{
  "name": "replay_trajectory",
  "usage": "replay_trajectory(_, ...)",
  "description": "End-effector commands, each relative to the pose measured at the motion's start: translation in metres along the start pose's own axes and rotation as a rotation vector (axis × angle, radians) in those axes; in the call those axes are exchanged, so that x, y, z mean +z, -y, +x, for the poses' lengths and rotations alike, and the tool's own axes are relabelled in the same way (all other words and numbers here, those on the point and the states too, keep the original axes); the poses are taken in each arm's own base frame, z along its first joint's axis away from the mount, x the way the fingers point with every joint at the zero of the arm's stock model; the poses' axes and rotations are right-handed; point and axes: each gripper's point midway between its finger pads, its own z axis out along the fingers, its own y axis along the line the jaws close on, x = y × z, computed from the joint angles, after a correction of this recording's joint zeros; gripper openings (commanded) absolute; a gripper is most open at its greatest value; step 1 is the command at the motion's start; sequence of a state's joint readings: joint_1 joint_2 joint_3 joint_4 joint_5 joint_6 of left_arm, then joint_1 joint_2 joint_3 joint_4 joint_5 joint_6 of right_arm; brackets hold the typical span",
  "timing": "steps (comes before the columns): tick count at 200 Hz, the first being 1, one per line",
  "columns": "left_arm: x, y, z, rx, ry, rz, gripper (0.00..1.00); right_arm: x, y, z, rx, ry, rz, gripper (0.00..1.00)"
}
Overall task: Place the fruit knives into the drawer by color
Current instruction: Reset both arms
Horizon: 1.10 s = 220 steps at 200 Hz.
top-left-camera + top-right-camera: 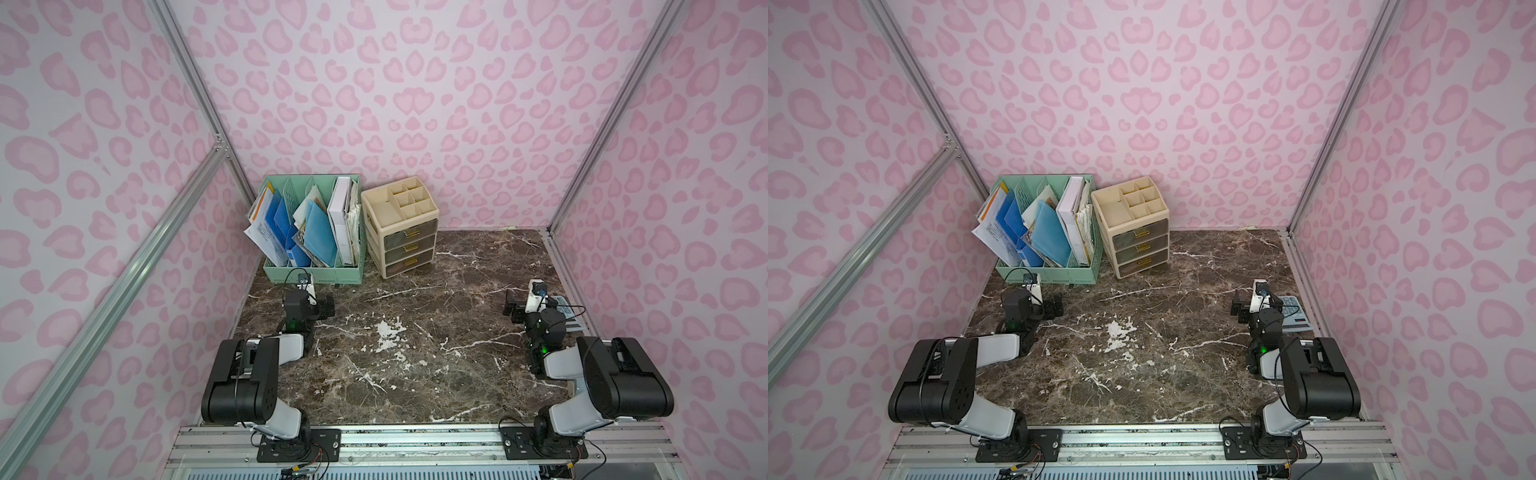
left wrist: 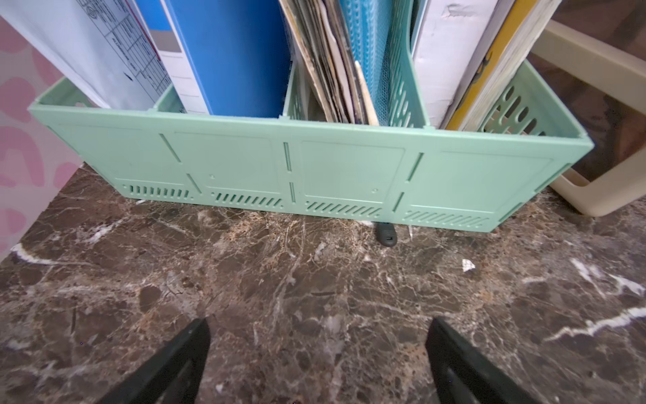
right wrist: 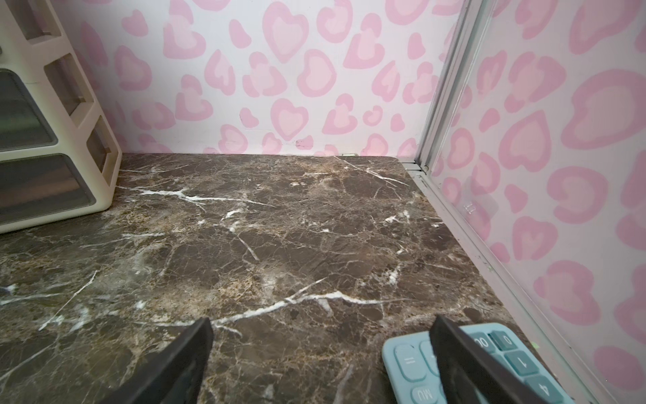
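Fruit knives: none in sight, neither on the marble tabletop [image 1: 415, 332] nor between either pair of fingers. Whether they lie inside the drawers cannot be told.

Drawer unit [image 1: 405, 237]: cream, three smoky drawers, all shut, well apart from both pairs of fingers.

Left gripper [image 2: 320, 325]: fingers spread wide, empty, mint file rack [image 2: 314, 168] ahead of them.

Right gripper [image 3: 321, 323]: fingers spread wide, empty, one fingertip over a teal calculator [image 3: 412, 360].

Progress, as judged: sorting is either finished or not begun, with nothing in hand.

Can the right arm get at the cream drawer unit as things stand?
Probably yes: only bare marble table lies between the open right gripper and the closed drawer unit, and nothing stands across that path.
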State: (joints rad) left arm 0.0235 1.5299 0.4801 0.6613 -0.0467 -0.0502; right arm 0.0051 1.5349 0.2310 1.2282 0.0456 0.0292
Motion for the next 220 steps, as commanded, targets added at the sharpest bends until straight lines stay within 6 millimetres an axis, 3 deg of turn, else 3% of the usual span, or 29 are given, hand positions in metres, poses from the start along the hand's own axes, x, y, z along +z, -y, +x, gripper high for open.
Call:
replay_trajectory(1, 0.0, -0.005, -0.003, -0.01, 0.007, -0.025, 0.98, 0.001, -0.001, -0.006, -0.007, 0.02, -0.007, 1.0)
replay_trajectory(144, 0.0, -0.005, -0.002, -0.011, 0.007, -0.025, 0.98, 0.001, -0.002, -0.006, -0.007, 0.021, -0.008, 1.0)
replay_trajectory(177, -0.003, 0.013, -0.002, 0.025, 0.012, 0.096, 0.98, 0.001, -0.001, -0.006, -0.007, 0.021, -0.007, 1.0)
replay_trajectory(220, 0.001, -0.003, -0.002, -0.009, 0.003, -0.011, 0.98, 0.001, -0.001, -0.006, -0.009, 0.02, -0.008, 1.0)
